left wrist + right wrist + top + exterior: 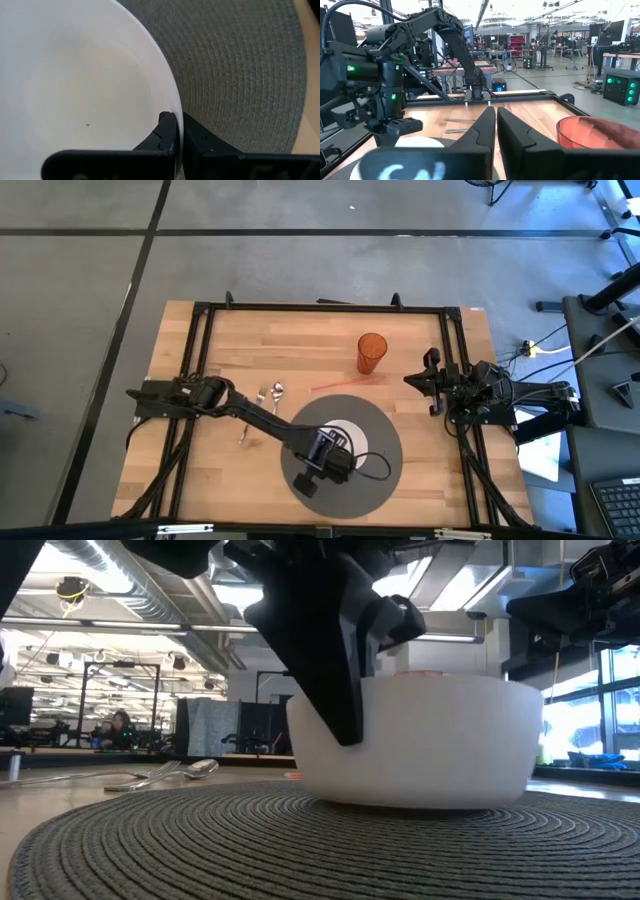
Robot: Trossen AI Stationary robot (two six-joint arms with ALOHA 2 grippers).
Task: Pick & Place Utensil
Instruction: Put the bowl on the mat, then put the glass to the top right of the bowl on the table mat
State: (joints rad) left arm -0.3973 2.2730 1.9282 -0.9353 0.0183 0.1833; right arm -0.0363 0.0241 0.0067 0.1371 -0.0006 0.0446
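A white bowl [352, 436] stands on a round grey woven placemat [385, 480] at the table's near middle. It also shows in the low view [440, 740] and the left wrist view [75, 85]. My left gripper [179, 122] is over the bowl [325, 452] and shut on its rim. A fork [263, 395] and a spoon [278, 391] lie on the wood left of the mat, and they also show in the low view [170, 773]. My right gripper [432, 380] waits shut and empty at the table's right side. My left gripper pinches the bowl's rim [172, 102], one finger inside the bowl and one finger [200, 135] outside it. The fingers come from above, pointing down [335, 670]. The bowl stands upright with its base on the placemat [300, 840].
An orange cup [371, 352] stands at the far middle, and a red straw [345, 384] lies in front of it. A black frame [320, 307] borders the table.
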